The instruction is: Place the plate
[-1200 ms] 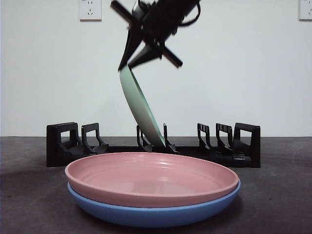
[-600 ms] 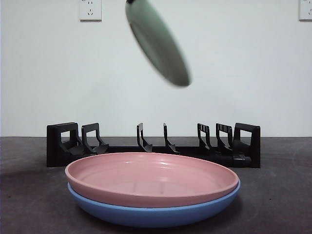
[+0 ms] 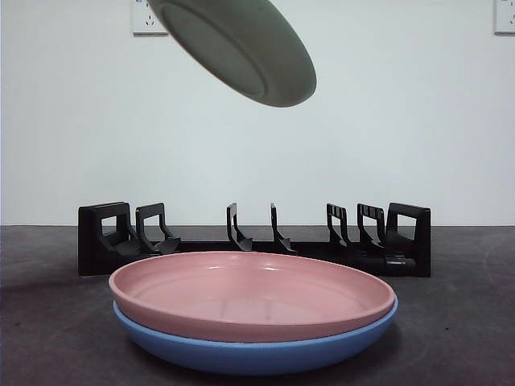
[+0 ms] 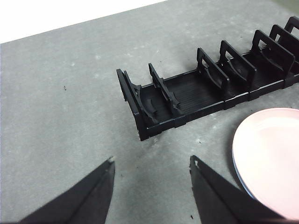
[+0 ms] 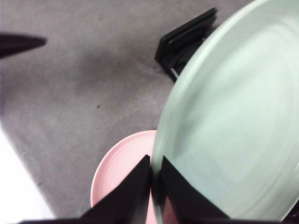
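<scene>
The green plate (image 3: pixel 237 44) hangs at the top of the front view, left of centre and well above the black dish rack (image 3: pixel 253 241). It is tilted, its underside facing the camera, with its long axis running from the upper left down to the lower right, where its lowest rim sits. In the right wrist view the right gripper (image 5: pixel 155 179) pinches the plate's rim between closed jaws. Below, in the lower middle of the front view, a pink plate (image 3: pixel 252 291) rests nested on a blue plate (image 3: pixel 253 350) in front of the rack. The left gripper (image 4: pixel 152 165) hovers with jaws spread, holding nothing, over the grey table (image 4: pixel 60 107) near one end of the rack.
</scene>
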Available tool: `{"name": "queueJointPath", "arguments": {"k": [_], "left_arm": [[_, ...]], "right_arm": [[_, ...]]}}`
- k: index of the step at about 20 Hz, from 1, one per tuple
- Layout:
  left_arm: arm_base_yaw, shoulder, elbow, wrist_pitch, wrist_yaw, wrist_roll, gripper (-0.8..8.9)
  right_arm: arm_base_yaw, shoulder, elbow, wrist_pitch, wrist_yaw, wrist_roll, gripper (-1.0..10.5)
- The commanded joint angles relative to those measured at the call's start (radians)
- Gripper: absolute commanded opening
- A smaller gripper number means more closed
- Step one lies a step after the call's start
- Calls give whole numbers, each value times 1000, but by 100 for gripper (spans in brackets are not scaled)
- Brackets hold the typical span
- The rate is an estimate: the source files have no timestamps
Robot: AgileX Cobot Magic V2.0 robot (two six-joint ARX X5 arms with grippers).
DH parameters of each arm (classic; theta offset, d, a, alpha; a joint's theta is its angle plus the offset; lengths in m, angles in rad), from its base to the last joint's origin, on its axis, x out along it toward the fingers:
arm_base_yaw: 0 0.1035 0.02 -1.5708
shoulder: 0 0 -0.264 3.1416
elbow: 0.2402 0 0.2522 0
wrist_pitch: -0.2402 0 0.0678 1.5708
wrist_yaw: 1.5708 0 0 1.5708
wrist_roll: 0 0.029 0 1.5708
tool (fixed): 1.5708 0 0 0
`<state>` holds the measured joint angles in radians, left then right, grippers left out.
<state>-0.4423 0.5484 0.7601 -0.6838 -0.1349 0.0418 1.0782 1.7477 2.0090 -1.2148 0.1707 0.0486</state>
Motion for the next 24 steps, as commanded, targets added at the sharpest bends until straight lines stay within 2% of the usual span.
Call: {"name": "queueJointPath", "arguments": {"k": [1,5,9,11,12,14,16,20,24], "left_arm": [[-2,2,18,11,-4,14,250],[-2,2,18,11,-4,14,250],[-2,2,18,10,-4,13,250],[-2,2,18,11,-4,13,250],[-2,2,18,10,-4,10,250],[-2,2,18,10,-4,5,250],[-2,2,18,7,-4,-2,250],[-2,2,18,6,-4,-2,250],[-2,2,18,7,-4,-2,250]], "right_arm": [[49,-60,-100,82,27,-11,14],[97,-263,-462,367,27,-3,14],[98,-429,-784,562,-68,113,14],[96,-475,-901,610,-118,130,14],[96,-479,-933,607,-121,117,14],[108,-477,-970,566,-109,34,14],[117,-473,-976,550,-77,-16,14],[116,-455,-976,505,-36,-83,14],[117,-397,-976,482,-35,-147,14]]}}
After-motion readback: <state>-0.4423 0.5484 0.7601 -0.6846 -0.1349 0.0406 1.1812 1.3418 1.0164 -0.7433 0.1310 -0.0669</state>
